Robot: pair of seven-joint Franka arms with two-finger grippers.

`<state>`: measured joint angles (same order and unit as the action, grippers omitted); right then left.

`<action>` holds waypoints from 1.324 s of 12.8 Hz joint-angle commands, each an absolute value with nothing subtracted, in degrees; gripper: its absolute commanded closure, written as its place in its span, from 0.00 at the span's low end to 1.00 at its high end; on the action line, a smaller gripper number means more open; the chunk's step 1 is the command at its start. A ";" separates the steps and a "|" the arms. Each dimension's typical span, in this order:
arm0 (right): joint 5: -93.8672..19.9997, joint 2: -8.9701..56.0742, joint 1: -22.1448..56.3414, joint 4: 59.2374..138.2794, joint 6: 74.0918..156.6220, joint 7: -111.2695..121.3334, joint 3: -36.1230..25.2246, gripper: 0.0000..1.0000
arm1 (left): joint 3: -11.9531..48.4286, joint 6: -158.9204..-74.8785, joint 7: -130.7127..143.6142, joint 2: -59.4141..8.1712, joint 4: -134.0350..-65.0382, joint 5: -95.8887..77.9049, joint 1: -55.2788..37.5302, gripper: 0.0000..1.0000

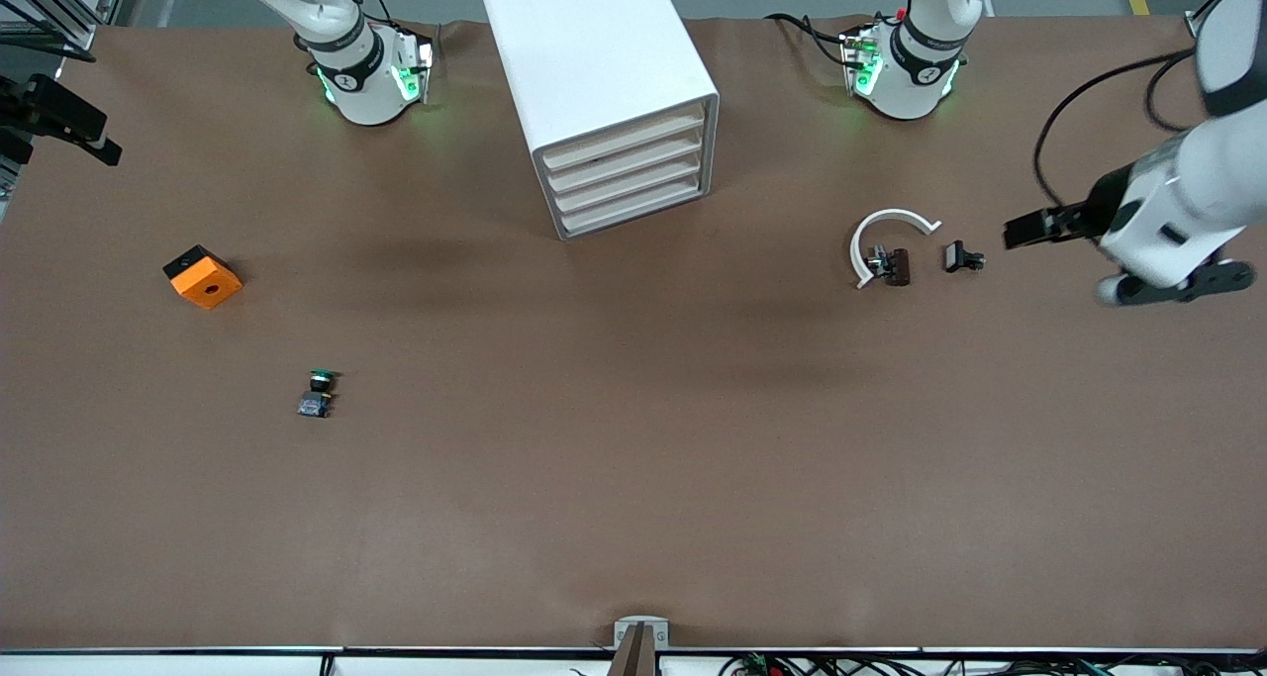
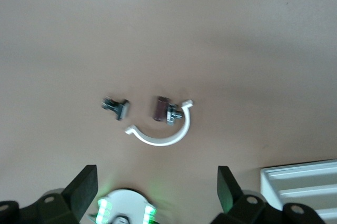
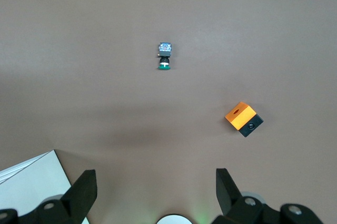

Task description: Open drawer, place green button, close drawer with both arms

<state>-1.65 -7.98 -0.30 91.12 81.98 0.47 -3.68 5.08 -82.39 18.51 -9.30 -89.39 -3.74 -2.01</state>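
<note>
The white cabinet (image 1: 594, 72) stands at the table's back middle, and its four cream drawers (image 1: 629, 176) are all shut. The button (image 1: 317, 394), with a green cap and a blue-grey base, lies on the table toward the right arm's end, nearer the front camera than the orange block. It also shows in the right wrist view (image 3: 164, 56). My left gripper (image 1: 1029, 229) hangs open and empty over the left arm's end of the table; its fingers stand wide apart in the left wrist view (image 2: 156, 170). My right gripper (image 1: 59, 117) shows at the frame's edge, also open and empty in the right wrist view (image 3: 155, 173).
An orange block with a hole (image 1: 203, 276) lies toward the right arm's end. A white C-shaped clip (image 1: 886, 236), a brown piece (image 1: 897, 266) and a small black piece (image 1: 960, 256) lie toward the left arm's end, near the left gripper.
</note>
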 commanded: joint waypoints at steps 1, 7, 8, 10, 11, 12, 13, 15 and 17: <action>-2.02 -5.03 -0.53 90.36 81.83 0.69 -3.60 0.00 | 5.80 -81.38 25.12 -14.48 -86.84 -5.01 -4.82 0.00; 0.87 5.01 0.00 87.01 82.35 3.07 -3.43 0.00 | 5.80 -83.49 44.08 -23.80 -86.84 -9.49 -10.89 0.00; 0.62 6.14 -0.44 86.92 82.44 3.16 -3.43 0.00 | 5.80 -84.02 48.47 -25.73 -86.75 -9.67 -12.29 0.00; 0.96 8.69 -0.70 86.84 83.40 3.16 -3.51 0.00 | 5.71 -84.29 60.05 -28.46 -86.31 -10.97 -15.28 0.00; 0.44 10.09 -0.88 86.75 83.84 3.08 -3.52 0.00 | 5.71 -84.29 66.12 -30.13 -85.35 -11.51 -16.16 0.00; -0.43 10.89 -0.88 86.66 84.02 2.99 -3.52 0.00 | 5.80 -84.20 72.45 -31.36 -84.91 -11.77 -17.48 0.00; -1.92 10.99 -0.70 87.01 85.33 2.29 -3.60 0.00 | 5.80 -84.29 77.90 -32.25 -84.90 -13.00 -18.53 0.00; -5.33 10.90 -0.18 91.38 90.85 -3.38 -3.52 0.00 | 5.80 -84.29 85.92 -33.48 -84.90 -17.38 -19.25 0.00; -5.98 10.90 1.83 96.39 99.79 -5.09 -3.34 0.00 | 5.80 -84.29 88.85 -35.32 -84.90 -23.52 -19.68 0.00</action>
<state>-4.90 11.65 0.09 91.78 93.79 -2.20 -3.46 5.95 -84.98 85.68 -33.29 -86.41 -19.13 -19.62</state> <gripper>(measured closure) 0.000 0.000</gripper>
